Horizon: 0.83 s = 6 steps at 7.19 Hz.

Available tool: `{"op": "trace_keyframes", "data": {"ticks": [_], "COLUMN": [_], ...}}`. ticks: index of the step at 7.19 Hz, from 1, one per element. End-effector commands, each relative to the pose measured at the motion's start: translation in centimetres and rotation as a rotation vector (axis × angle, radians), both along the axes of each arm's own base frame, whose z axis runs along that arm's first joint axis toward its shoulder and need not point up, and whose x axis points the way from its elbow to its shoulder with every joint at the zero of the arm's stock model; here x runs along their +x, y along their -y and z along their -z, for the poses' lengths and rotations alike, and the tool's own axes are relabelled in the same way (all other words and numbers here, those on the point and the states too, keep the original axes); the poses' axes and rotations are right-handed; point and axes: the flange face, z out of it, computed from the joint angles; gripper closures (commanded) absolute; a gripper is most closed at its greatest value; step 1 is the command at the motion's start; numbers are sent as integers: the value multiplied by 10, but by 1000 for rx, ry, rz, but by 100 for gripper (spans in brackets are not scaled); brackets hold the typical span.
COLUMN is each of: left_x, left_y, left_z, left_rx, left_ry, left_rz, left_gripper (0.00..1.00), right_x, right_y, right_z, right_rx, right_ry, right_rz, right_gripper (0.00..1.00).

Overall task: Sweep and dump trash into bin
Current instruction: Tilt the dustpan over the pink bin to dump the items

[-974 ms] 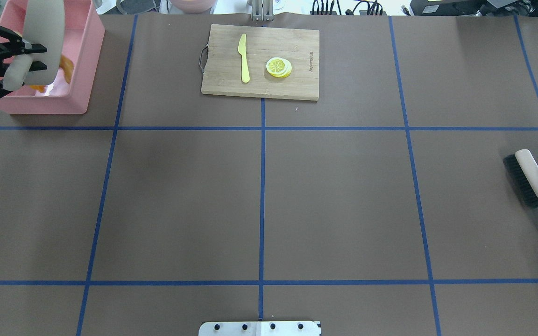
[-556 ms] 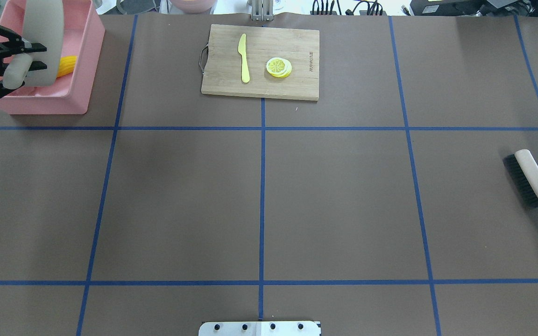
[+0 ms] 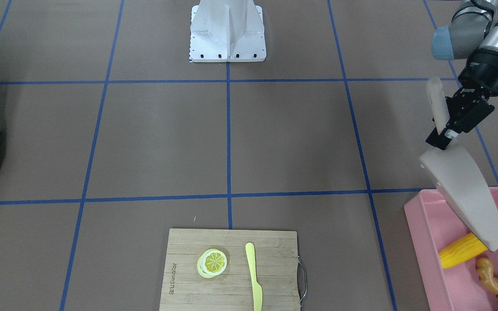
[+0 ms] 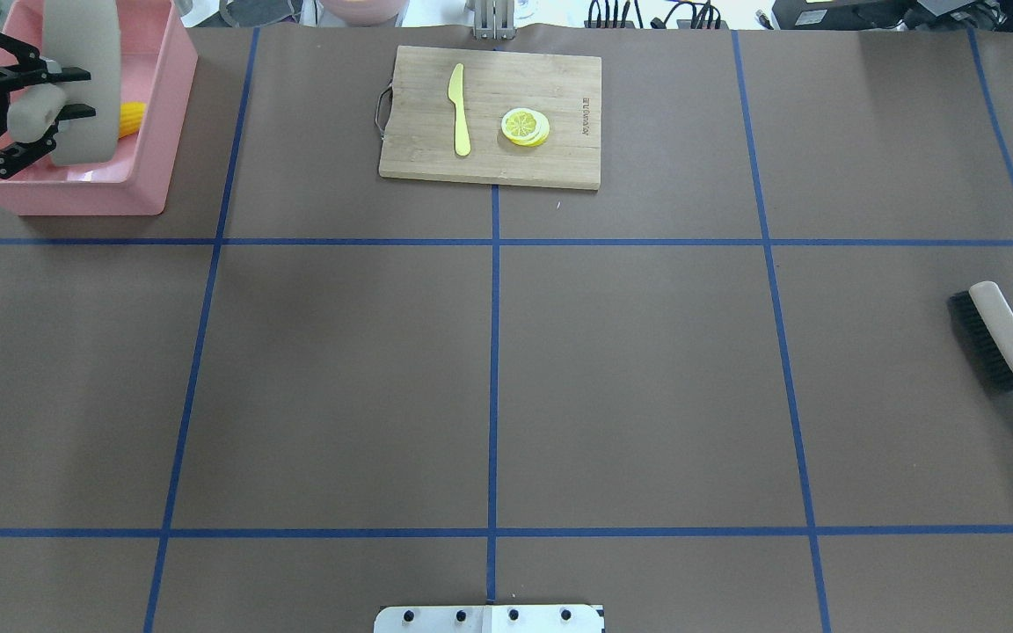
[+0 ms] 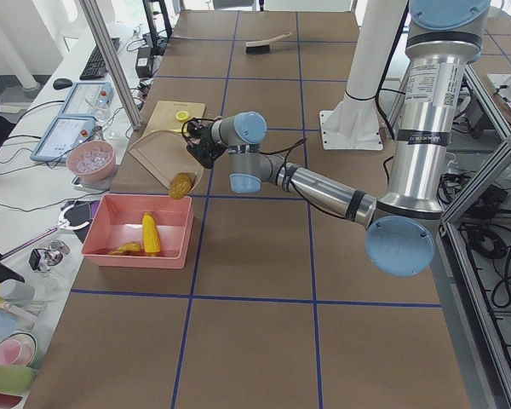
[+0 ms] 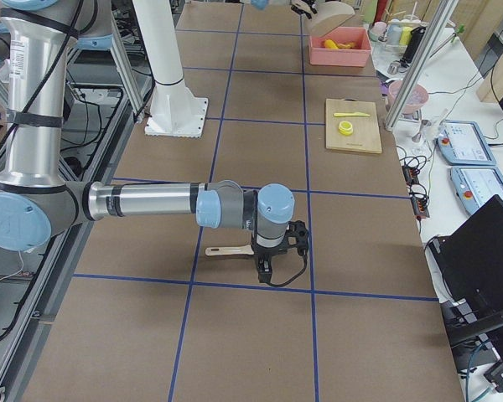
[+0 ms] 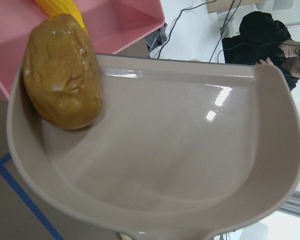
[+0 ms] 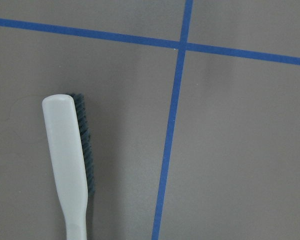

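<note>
My left gripper (image 4: pixel 67 92) is shut on the handle of the beige dustpan (image 4: pixel 76 53), which it holds tilted steeply over the pink bin (image 4: pixel 163 105). In the left wrist view the brown-orange potato lump (image 7: pixel 62 77) rests at the dustpan's (image 7: pixel 180 150) lower lip, above the bin (image 7: pixel 120 20). The yellow corn cob (image 3: pixel 461 250) and the tan ginger root (image 3: pixel 495 283) lie inside the bin (image 3: pixel 422 233). My right gripper (image 6: pixel 277 251) is over the brush's handle end; it is open.
The brush (image 4: pixel 999 338) lies flat on the table at the right edge. A wooden cutting board (image 4: pixel 489 114) with a yellow knife (image 4: pixel 458 110) and a lemon slice (image 4: pixel 524 126) sits at the far middle. The robot's base plate (image 4: pixel 489 618) is at the near edge.
The left gripper and dustpan have shifted slightly towards the far side of the bin. Orange and yellow pieces dropped from the pan, and the corn cob now lies in the bin.
</note>
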Motion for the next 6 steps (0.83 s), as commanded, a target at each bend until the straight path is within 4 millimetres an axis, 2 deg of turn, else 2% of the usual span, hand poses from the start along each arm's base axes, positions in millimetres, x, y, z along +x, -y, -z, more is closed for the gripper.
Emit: {"op": "trace_keyframes", "data": {"ticks": [1,2,3,4,6], "left_x": [-2,-10,-10,-7,-7], "left_y": [1,8,16,22,24], "left_z": [2,-1,-6,-11,-10], "left_rx": [-11,-11,15,72,168], "left_ry": [-13,-9,5,52,126], "left_rz": [7,22,19,-18,-37], "left_gripper": [100,100,100,100,100], "right_x": [12,15,14,14,14], "right_y": [5,4,5,6,11], "right_z": [3,-3,-3,-1,8], "right_rx": [3,-4,-8,-7,15], "right_ry": [-55,-89,-79,-83,-79], "right_rz": [-1,-2,-6,-12,-13], "right_gripper": [0,0,0,0,0]}}
